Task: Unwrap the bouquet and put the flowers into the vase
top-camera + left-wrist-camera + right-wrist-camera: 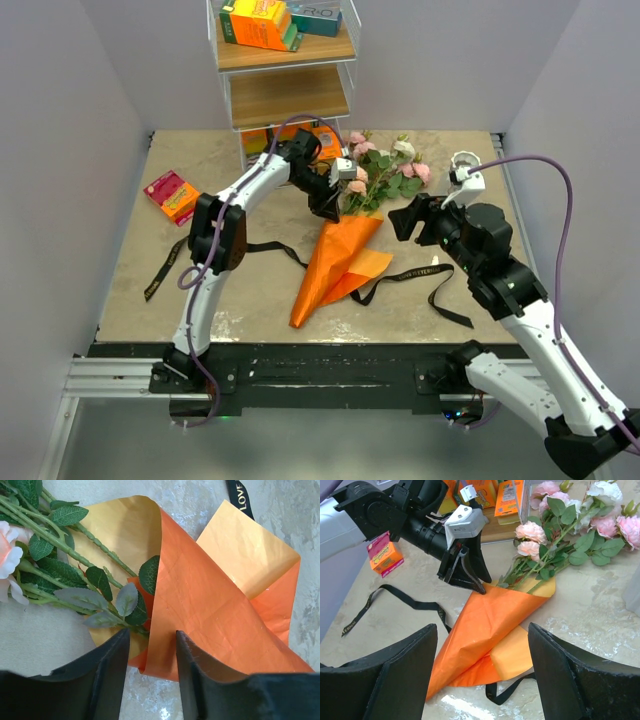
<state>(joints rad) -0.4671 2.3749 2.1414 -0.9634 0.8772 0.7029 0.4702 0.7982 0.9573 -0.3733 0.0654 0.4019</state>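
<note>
The left gripper sits at the mouth of the orange paper, jaws parted astride its loose edge, not pinching it. The right gripper hangs wide and empty just off the paper's right side. The bouquet lies flat, the flowers spilling from the paper's mouth, and the black ribbon is undone, trailing out either side of the paper. That paper looks light, crisp and slick, so take the free flap. The stems seem thin and bendy: pinch them just outside the mouth, never the heads.
</note>
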